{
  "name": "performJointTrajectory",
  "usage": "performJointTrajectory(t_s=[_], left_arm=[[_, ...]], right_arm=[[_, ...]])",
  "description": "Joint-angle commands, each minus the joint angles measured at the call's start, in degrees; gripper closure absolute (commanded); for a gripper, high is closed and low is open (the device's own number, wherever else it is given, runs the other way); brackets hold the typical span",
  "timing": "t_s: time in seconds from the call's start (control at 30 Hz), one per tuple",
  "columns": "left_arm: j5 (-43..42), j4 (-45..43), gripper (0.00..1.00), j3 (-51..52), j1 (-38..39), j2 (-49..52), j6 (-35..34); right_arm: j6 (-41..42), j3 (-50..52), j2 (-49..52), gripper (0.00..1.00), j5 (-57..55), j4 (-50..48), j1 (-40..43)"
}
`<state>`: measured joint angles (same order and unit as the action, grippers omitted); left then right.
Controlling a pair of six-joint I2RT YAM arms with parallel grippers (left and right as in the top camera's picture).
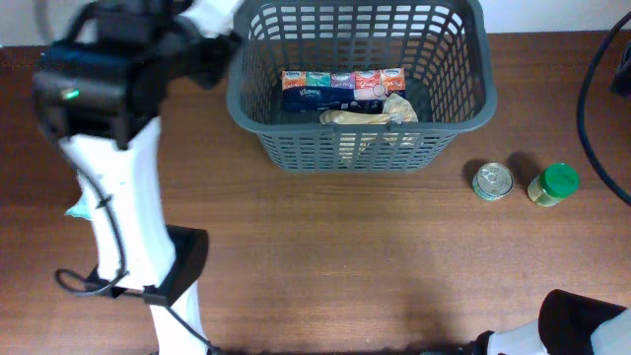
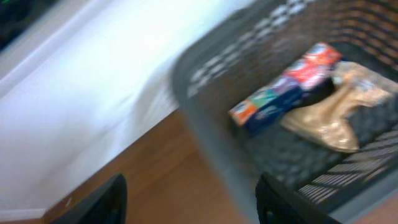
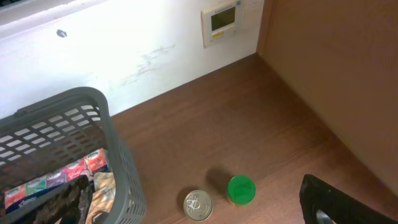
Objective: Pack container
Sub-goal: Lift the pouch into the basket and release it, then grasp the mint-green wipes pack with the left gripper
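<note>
The container, a dark grey slotted basket (image 1: 360, 148), stands at the back middle of the table. It holds a pack of tissues (image 1: 343, 87) and a beige bag (image 1: 370, 116). My left gripper (image 1: 219, 54) hovers by the basket's left rim. In the blurred left wrist view it (image 2: 189, 202) is open and empty, over the table beside the basket wall (image 2: 205, 130). My right gripper (image 3: 205, 222) is open and empty, high above a small tin can (image 3: 198, 204) and a green-lidded jar (image 3: 241, 190). The basket's corner also shows in the right wrist view (image 3: 121, 162).
The tin can (image 1: 492, 181) and the green-lidded jar (image 1: 552, 184) stand on the wooden table right of the basket. A white wall runs behind the table. Black cables hang at the right edge (image 1: 592, 89). My right arm (image 1: 582, 323) shows at the bottom right.
</note>
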<state>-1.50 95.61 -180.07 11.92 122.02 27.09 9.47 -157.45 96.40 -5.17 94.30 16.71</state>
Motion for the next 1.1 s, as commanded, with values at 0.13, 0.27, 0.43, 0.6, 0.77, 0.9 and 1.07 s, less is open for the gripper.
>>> performJointTrajectory(t_s=[0.13,0.27,0.43,0.6,0.77,0.9,1.07], left_arm=[[-1.68,-2.58,0.42,24.52,-20.68,-0.24,-4.76],[-3.78,-8.0,0.34,45.53,-30.4,-0.22,-4.76],[-6.95,-19.15,0.3,66.79,-40.54,-0.22,-4.09],[-7.37,-28.28,0.27,74.66,-44.37,-0.2,-0.02],[-0.42,-34.69,0.25,75.8,-44.35,0.22,0.46],[0.0,-34.95,0.25,75.84,-44.35,2.05,0.42],[0.92,-33.2,0.25,75.95,-44.35,5.62,0.17]], right_arm=[[0.42,-0.07,0.15,0.01,-0.92,-0.2,0.42],[0.44,-0.07,0.15,0.01,-0.92,-0.2,0.42],[0.44,-0.07,0.15,0.01,-0.92,-0.2,0.42],[0.44,-0.07,0.15,0.01,-0.92,-0.2,0.42],[0.44,-0.07,0.15,0.01,-0.92,-0.2,0.42],[0.44,-0.07,0.15,0.01,-0.92,-0.2,0.42],[0.44,-0.07,0.15,0.01,-0.92,-0.17,0.42]])
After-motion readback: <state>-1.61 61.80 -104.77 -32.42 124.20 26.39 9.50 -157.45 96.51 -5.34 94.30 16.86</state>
